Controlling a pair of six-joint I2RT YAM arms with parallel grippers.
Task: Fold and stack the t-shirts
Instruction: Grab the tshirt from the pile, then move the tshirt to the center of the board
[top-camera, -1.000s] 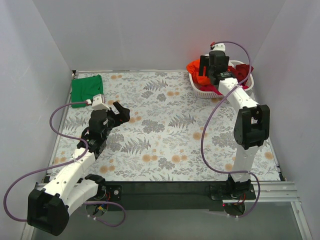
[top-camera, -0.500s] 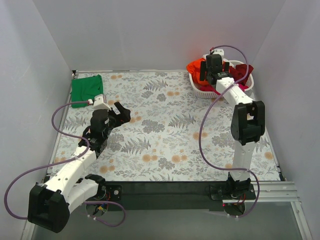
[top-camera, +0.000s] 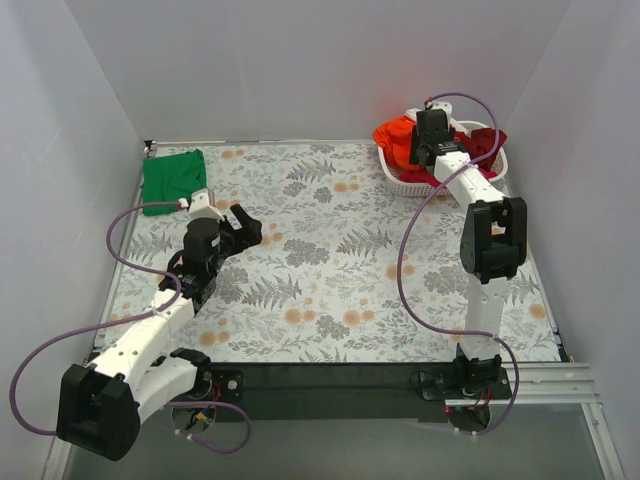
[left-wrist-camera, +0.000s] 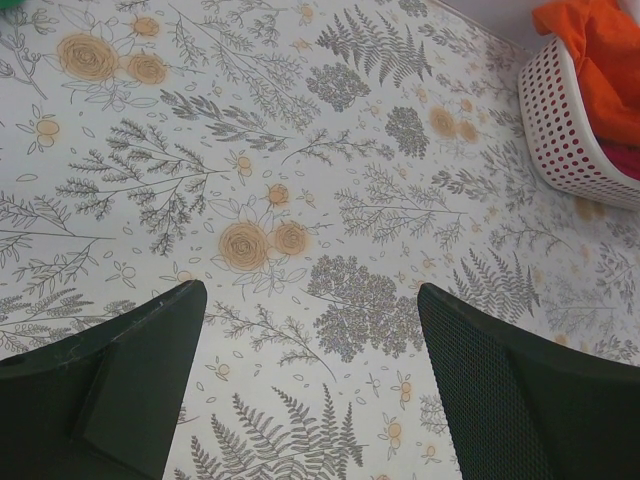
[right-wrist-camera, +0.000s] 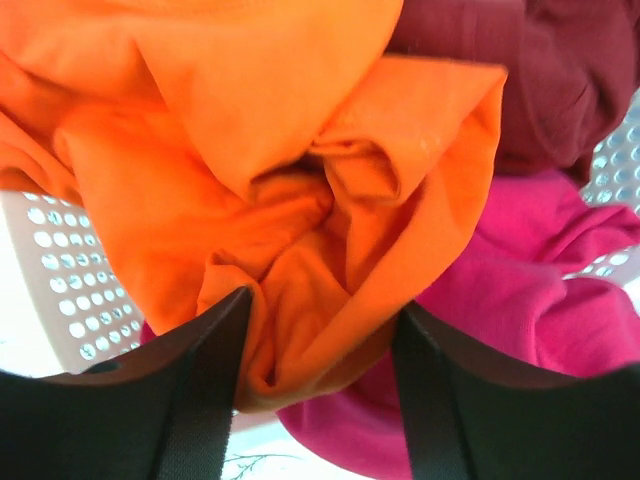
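Right jaws: half-closed astride bright orange cloth t-shirt (right-wrist-camera: 250, 150) in white lattice basket (top-camera: 400, 186), 1 o'clock; grip uncertain, likely fetching it.
Left jaws: wide, empty, waiting over desk (top-camera: 330, 290).
Green cloth t-shirt (top-camera: 172, 180): folded, 11 o'clock.

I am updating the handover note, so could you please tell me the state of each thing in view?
white lattice basket, upright, holding shirts.
green t-shirt, folded, flat at the far left corner of the table.
orange t-shirt, crumpled in the basket.
dark red t-shirt, crumpled in the basket.
magenta t-shirt, crumpled in the basket.
left gripper, open, empty, above the table.
right gripper, jaws astride an orange fold; grip unclear.
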